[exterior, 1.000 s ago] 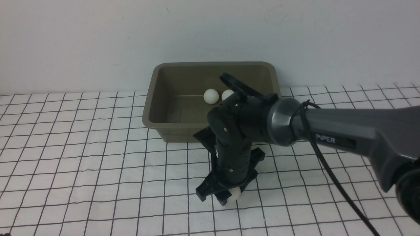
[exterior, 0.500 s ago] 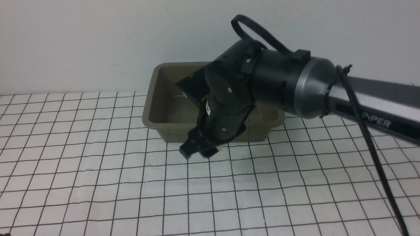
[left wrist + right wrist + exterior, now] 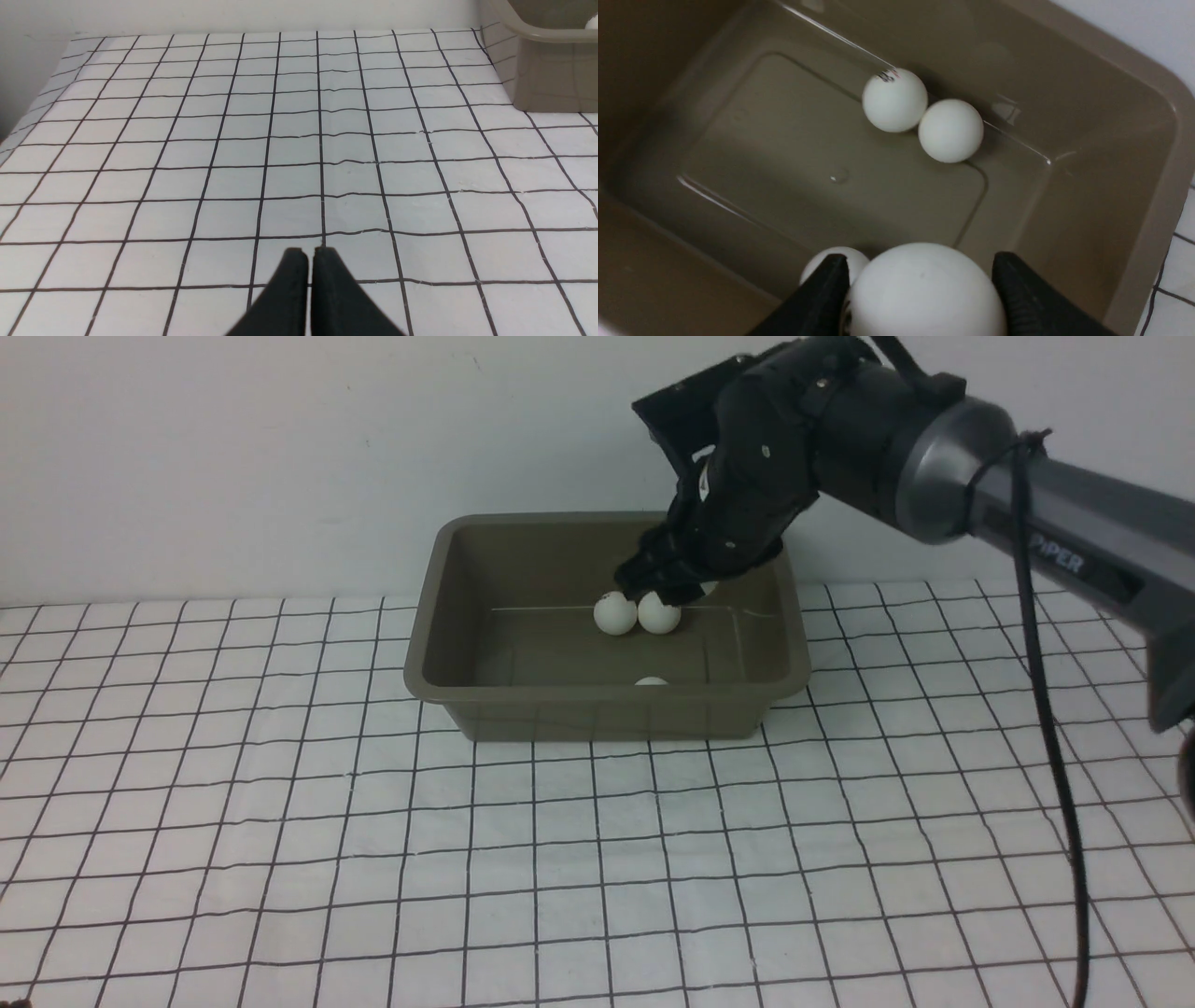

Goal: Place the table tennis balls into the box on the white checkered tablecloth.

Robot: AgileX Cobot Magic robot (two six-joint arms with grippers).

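Black two-fingered right end effector [image 3: 924, 289]: clamped on white matte sphere [image 3: 927, 291], above rectangular olive-brown plastic tub [image 3: 607, 714]. Black left end effector [image 3: 310, 254]: fingertips nearly together, empty.

Getting only the top of a small, matte white ball [image 3: 652, 682] in the front view, the rest hidden behind the near wall of the rectangular olive-brown plastic tub [image 3: 597, 714] at the tablecloth's far edge. Losing part of the tub's far rim, too, behind the blurred, black right gripper [image 3: 924, 280]. Catching just a sliver of the gripped white ball [image 3: 927, 294] there, then its cut-off near side in the right wrist view. Can't read the tiny dark print on a third white ball [image 3: 895, 100]. Over at the left wrist, seeing the tub cropped, likewise the black left gripper [image 3: 310, 254].
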